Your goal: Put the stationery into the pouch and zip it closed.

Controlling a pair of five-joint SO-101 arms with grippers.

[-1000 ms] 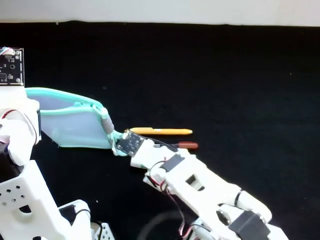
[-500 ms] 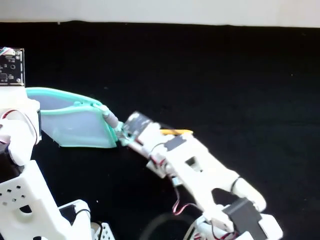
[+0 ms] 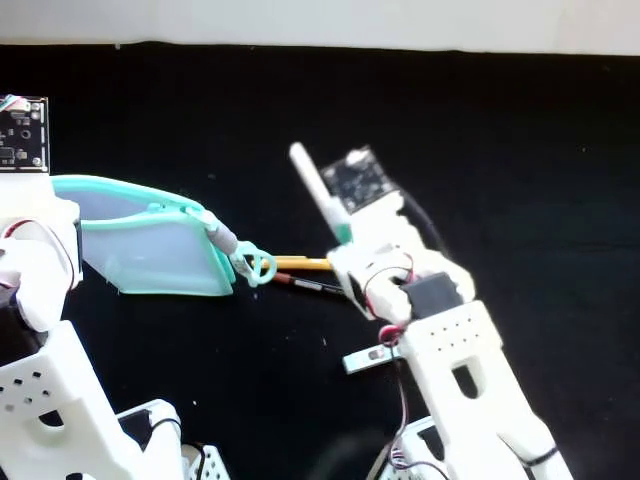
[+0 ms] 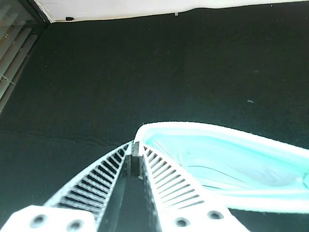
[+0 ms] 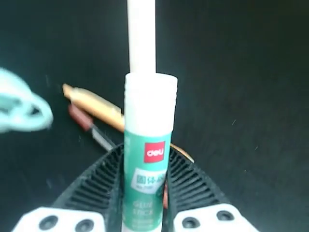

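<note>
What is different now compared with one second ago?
The right end effector rose away from the turquoise translucent pouch, lifting a white-and-green glue stick above the black table. The left end effector still grips the pouch rim; the yellow pen lies where it was.

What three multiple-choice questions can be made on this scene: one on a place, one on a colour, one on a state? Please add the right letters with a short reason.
1. Where are the two pens in relation to the pouch?
A. inside it
B. on the table, beside its zip end
C. on top of it

2. What colour is the pouch?
A. light teal
B. red
C. yellow

3. What is the state of the right gripper?
A. open, with nothing in it
B. shut on a pen
C. shut on the glue stick

Answers:
1 B: both pens lie on the black table next to the zip pull.
2 A: its rim and sides are pale teal.
3 C: the fingers clamp the glue stick on both sides.
</note>
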